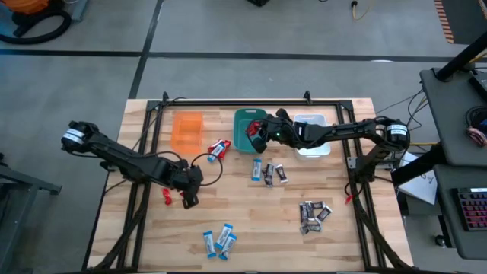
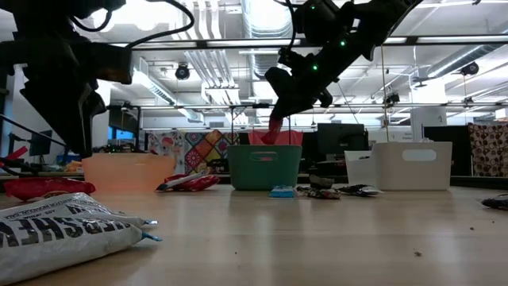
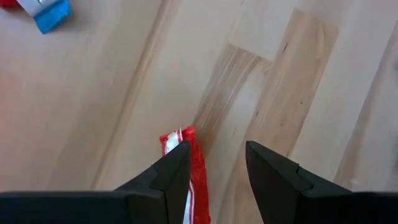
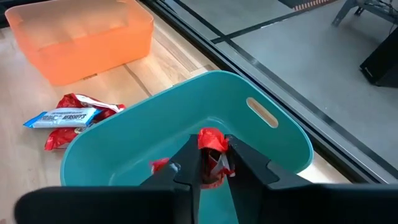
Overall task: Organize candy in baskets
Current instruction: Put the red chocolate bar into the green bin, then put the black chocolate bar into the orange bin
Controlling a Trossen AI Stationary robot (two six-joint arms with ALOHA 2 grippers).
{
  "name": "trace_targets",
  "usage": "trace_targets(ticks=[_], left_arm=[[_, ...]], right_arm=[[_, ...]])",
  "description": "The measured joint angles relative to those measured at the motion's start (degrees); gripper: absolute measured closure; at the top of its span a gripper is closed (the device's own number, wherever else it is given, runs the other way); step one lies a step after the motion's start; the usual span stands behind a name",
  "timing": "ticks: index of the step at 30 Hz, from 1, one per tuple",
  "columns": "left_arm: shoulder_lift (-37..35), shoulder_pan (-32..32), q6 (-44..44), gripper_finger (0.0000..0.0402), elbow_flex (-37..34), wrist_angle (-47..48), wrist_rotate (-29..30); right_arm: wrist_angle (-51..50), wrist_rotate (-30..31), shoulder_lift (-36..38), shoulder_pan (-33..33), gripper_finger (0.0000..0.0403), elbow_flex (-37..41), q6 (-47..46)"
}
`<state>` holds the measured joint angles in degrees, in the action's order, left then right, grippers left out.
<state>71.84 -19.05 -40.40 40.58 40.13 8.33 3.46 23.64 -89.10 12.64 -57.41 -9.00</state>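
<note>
At left of the high view, the left end effector [image 1: 188, 199] hangs low over the desk [image 1: 251, 236], fingers apart and empty, straddling a red candy bar [image 3: 189, 168] that lies just beside one finger in its wrist view, apparently lined up for a pick. Straight behind it, near the top of the frame, sits the orange basket [image 1: 187, 130], with a small heap of red and blue-and-white bars [image 1: 219, 148] on the wood beside it. At center, the right end effector [image 1: 257, 137] hovers over the teal basket [image 1: 245, 120], its fingers pinching a red-wrapped candy [image 4: 212, 144] above the bin, seemingly about to drop it with another red piece [image 4: 159, 165] already inside. Farther right stands the whitish basket [image 1: 313, 149]; silver-grey bars [image 1: 313, 215] and blue-and-white ones [image 1: 221, 240] lie unsorted across the lower half of the frame.
</note>
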Motion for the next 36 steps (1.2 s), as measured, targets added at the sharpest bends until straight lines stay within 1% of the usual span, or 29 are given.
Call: trace_targets(ticks=[7, 14, 17, 22, 25, 29, 31, 33, 36], left_arm=[[0.5, 0.0, -1.1, 0.0264, 0.0, 0.5, -0.4], [0.5, -0.1, -1.1, 0.026, 0.0, 1.2, -0.4], [0.5, -0.4, -1.1, 0.0246, 0.0, 2.0, -0.4], [0.4, -1.4, -1.4, 0.021, 0.0, 3.8, -0.5], [0.4, -2.2, -1.5, 0.0191, 0.0, 5.3, -0.5], [0.4, -4.1, -1.7, 0.0179, 0.0, 7.2, -0.5], [0.4, -5.2, -2.5, 0.0178, 0.0, 7.9, -0.6], [0.4, -6.1, -3.5, 0.0178, 0.0, 7.9, -1.2], [0.4, -6.9, -4.9, 0.0177, 0.0, 7.9, -1.5]], right_arm=[[0.0, 0.0, 0.0, 0.0, 0.0282, 0.0, 0.0], [-0.2, 0.0, 0.0, 0.0, 0.0241, 0.0, 0.0], [-0.2, 0.0, 0.0, 0.0, 0.0237, 0.0, 0.1], [-0.3, -0.1, 0.7, -0.1, 0.0236, 0.0, 0.1], [-0.5, -1.5, 1.2, -0.2, 0.0236, 0.0, 0.6], [-1.7, -1.9, 2.5, -1.0, 0.0236, 0.0, 0.8], [-4.1, -4.4, 3.4, -1.4, 0.0236, -0.2, 0.6], [-6.9, -8.3, 4.3, -1.8, 0.0236, -0.4, -1.0], [-11.0, -14.8, 5.7, -2.7, 0.0237, -0.8, -6.2]])
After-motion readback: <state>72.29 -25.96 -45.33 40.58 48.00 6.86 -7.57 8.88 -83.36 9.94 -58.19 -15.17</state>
